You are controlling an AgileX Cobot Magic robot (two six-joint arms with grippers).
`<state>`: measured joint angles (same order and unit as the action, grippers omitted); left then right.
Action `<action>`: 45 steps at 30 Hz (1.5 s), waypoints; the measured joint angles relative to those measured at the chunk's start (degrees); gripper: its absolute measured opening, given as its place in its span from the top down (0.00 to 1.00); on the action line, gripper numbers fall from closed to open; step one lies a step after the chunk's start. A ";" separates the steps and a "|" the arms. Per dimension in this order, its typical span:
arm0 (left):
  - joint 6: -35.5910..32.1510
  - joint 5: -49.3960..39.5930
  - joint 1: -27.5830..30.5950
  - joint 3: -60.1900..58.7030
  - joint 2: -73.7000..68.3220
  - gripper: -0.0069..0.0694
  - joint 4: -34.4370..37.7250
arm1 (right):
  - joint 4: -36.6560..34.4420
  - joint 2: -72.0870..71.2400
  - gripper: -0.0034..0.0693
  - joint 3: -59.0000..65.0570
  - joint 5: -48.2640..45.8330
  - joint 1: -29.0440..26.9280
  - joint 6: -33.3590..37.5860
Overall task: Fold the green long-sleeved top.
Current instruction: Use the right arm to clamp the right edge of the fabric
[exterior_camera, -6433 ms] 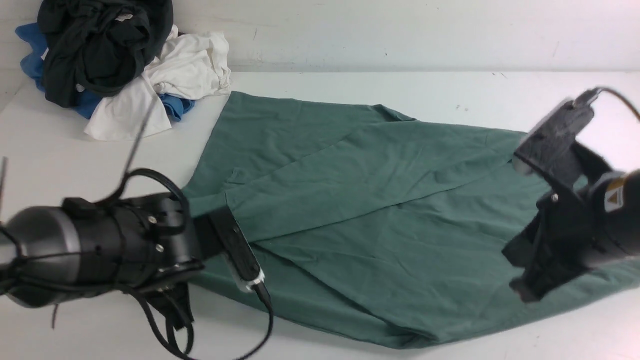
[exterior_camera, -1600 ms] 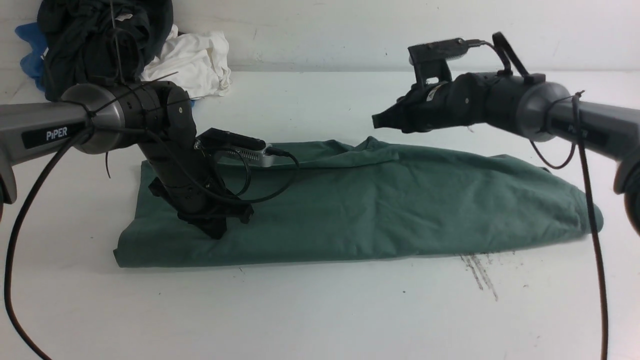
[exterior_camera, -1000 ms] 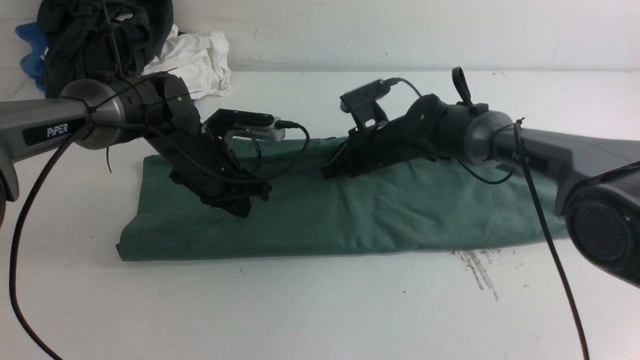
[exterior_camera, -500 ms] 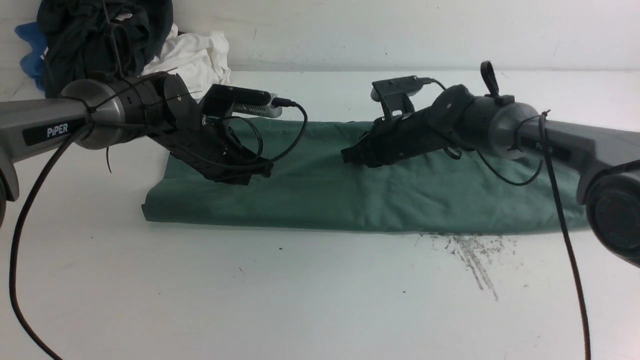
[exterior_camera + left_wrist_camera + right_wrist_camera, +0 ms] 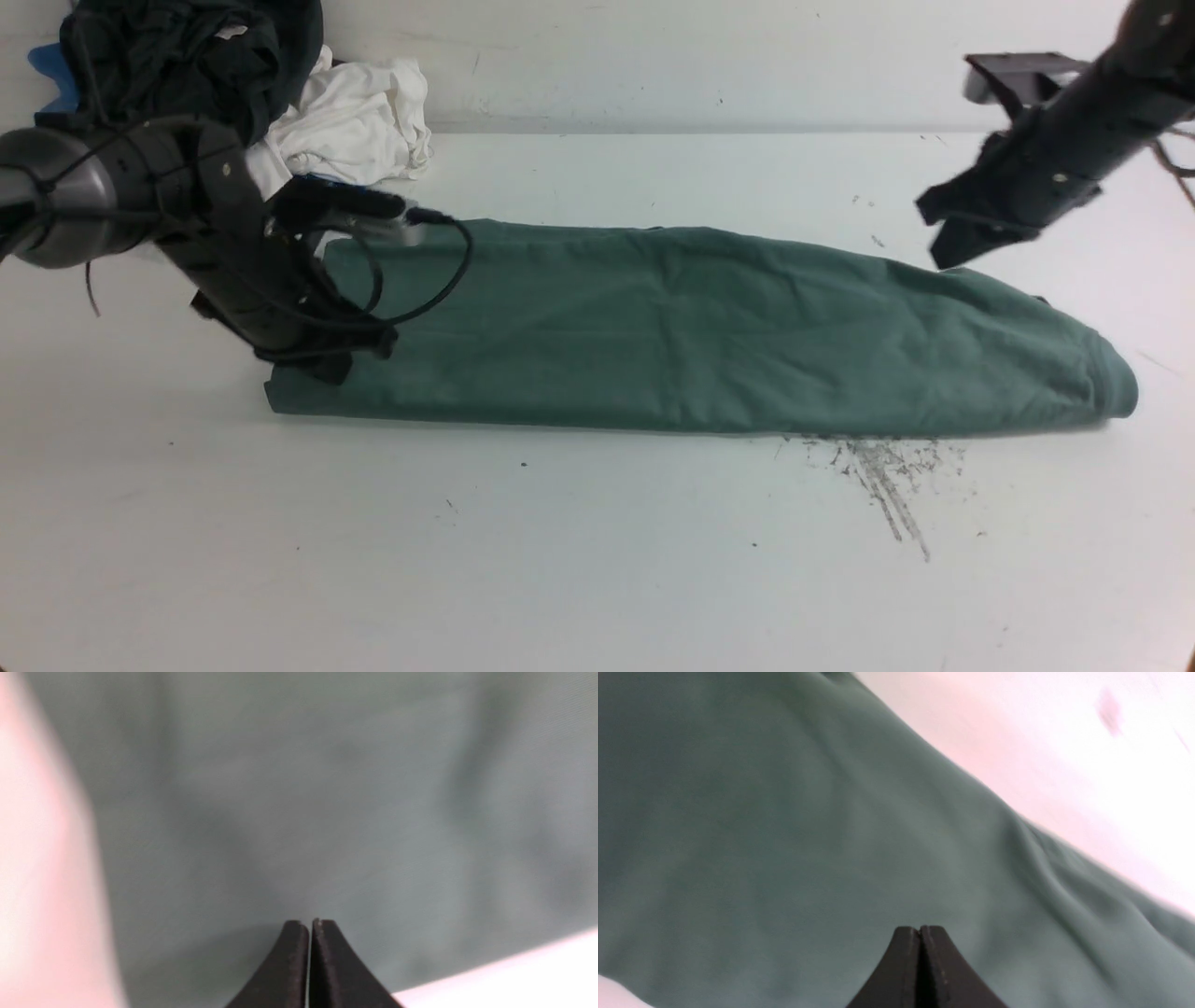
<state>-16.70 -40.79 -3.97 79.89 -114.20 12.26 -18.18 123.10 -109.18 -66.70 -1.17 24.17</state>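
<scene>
**Long band of cloth, one claw of mine at each end**

The green long-sleeved top lies on the tabletop as a long narrow band. Its long axis runs from my left to my right, and the heap of other clothes sits beyond its far left corner.

My left claw is low at the top's left end, over the near corner. My right claw hangs raised above the top's far edge, close to the right end but short of it. So the left end is my left arm's to take and the right end my right arm's. I judge the coming fold brings one end over the other along that axis. The left claw has little way to go, while the right must first drop and reach outward.

Both claws are clenched and empty, so either must release before it can pinch cloth.

The front view gives me the whole band and both ends, and my jaws too. The wrist views show each pair of jaws pressed together with nothing between them, and only green cloth and a strip of tabletop past them. I cannot tell from any view whether my left claw touches the cloth.
</scene>
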 joint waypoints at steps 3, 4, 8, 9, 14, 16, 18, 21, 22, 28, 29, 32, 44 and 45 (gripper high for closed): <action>0.42 3.53 2.41 -4.22 0.02 0.92 2.63 | 1.97 -0.01 0.97 2.11 -0.25 -3.70 -2.08; 0.41 3.77 2.59 -4.56 0.26 0.92 3.40 | 2.20 -0.01 0.97 3.29 0.46 -4.62 -2.35; -0.48 2.33 2.59 -5.44 2.62 0.92 5.28 | 2.55 1.02 0.97 8.36 4.45 -5.97 -2.60; -0.56 1.92 2.59 -5.55 3.61 0.92 5.26 | 2.79 1.24 0.97 8.69 4.61 -6.08 -2.65; -0.71 0.09 2.54 -5.71 20.19 0.92 5.26 | 9.16 -0.12 0.97 10.14 5.13 -6.14 -6.54; -0.71 -0.57 2.54 -5.78 25.56 0.92 5.33 | 10.64 -1.93 0.97 10.14 5.67 -6.27 -7.77; -0.71 -3.12 2.54 -7.71 35.54 0.92 5.66 | 12.21 -5.55 0.95 10.04 5.43 -7.42 -11.13; -0.75 -5.36 2.54 -13.90 46.55 0.92 5.58 | 11.56 -6.36 0.86 10.06 3.49 -9.29 -13.07; -0.75 -5.46 2.54 -14.41 46.55 0.92 5.56 | 11.56 -6.36 0.85 10.12 3.49 -9.43 -13.09; -0.75 -6.39 2.54 -29.78 64.88 0.92 4.41 | 8.87 -0.52 0.45 12.43 1.17 -11.27 -13.41; -0.75 -6.77 2.54 -31.87 67.83 0.92 4.25 | 8.18 1.04 0.37 12.49 1.40 -11.12 -13.80; -0.75 -6.97 2.54 -35.35 71.25 0.92 3.87 | 6.85 3.36 0.29 12.44 2.47 -10.57 -14.78; -0.75 -7.17 2.54 -37.74 69.58 0.92 0.18 | 8.46 1.63 0.92 12.13 4.52 -9.04 -12.72; -0.75 -7.17 2.54 -37.74 68.97 0.92 0.12 | 11.93 -0.41 0.93 12.20 4.25 -9.54 -12.72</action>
<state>-17.46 -47.96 -1.43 42.15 -45.23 12.38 -6.25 122.68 -96.97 -62.45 -10.72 11.45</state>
